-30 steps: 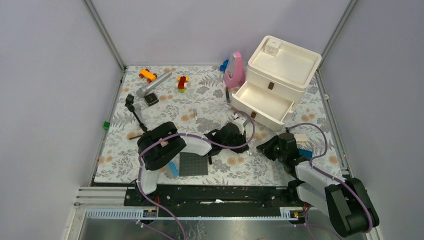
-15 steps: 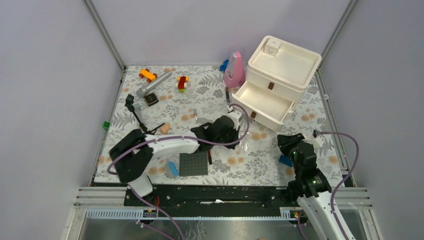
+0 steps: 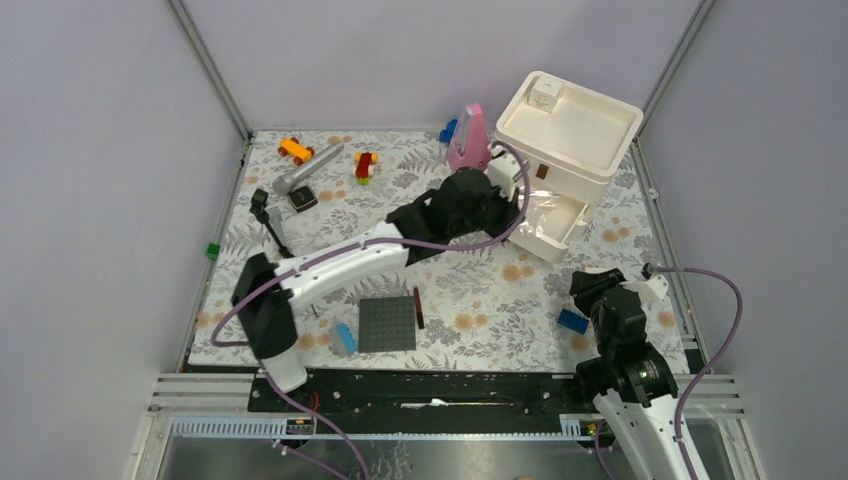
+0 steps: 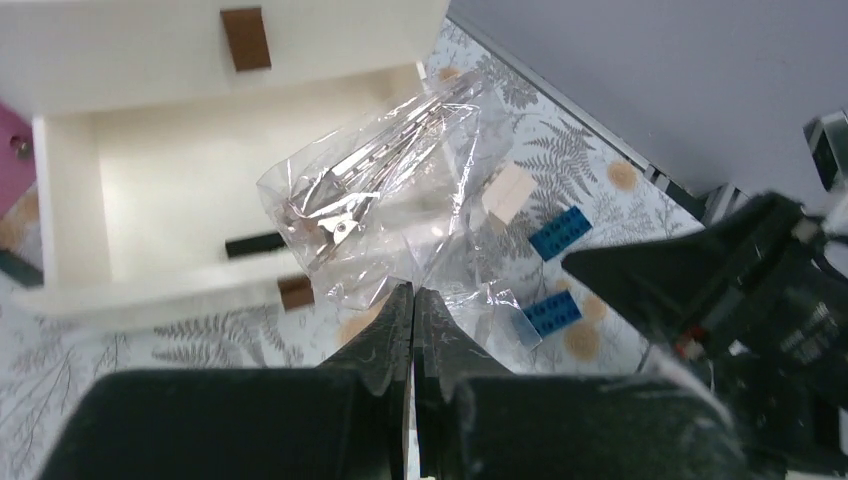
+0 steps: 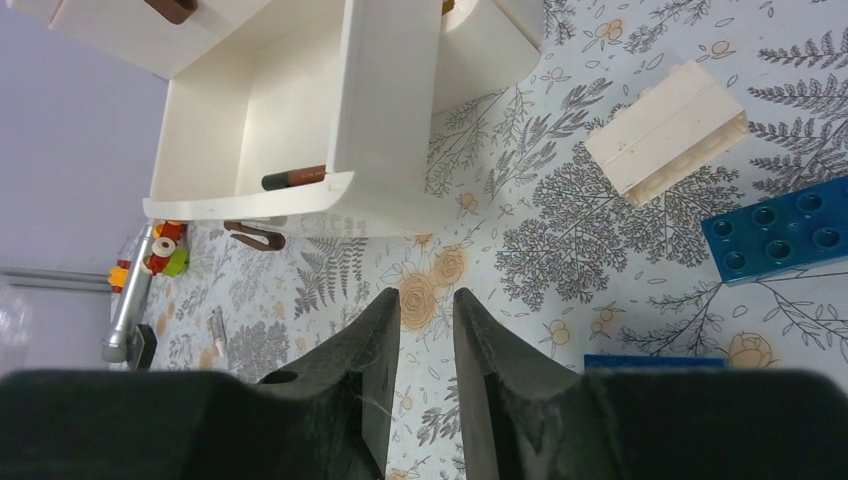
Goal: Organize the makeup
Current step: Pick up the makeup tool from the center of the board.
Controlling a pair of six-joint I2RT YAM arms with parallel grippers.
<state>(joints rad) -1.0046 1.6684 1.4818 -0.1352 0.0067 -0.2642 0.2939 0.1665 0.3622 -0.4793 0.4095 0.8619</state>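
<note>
Clear plastic bag [image 4: 380, 200] is pinched at its lower corner in the left claw [image 4: 413, 292], fingers pressed tight together on the film. Thin silver metal clips show inside the bag; what exactly they are is hard to tell. The bag hangs over the front edge of the open drawer [image 4: 60, 200], partly above the drawer and partly above the desk [image 4: 120, 340]. A dark stick [image 4: 255, 244] lies inside the drawer against the front wall. The drawer belongs to a white organizer box [image 3: 570, 125] at the far right of the desk, with a pink object [image 3: 470, 140] just beside it on the left. Right claw [image 5: 426, 300] hovers low near the right edge of the desk, fingers slightly parted with nothing between them, pointing toward the drawer. Near it on the floral cloth lie a cream block [image 5: 665, 130] and a blue brick [image 5: 775, 235], apart from each other. Mid-desk near the arm bases sits a grey studded plate [image 3: 387, 325], with a red-and-black stick [image 3: 417, 308] just beside its right edge. A black mini tripod [image 3: 270, 220] stands at the left side, with coloured toy bricks [image 3: 365, 165] at the far left.
</note>
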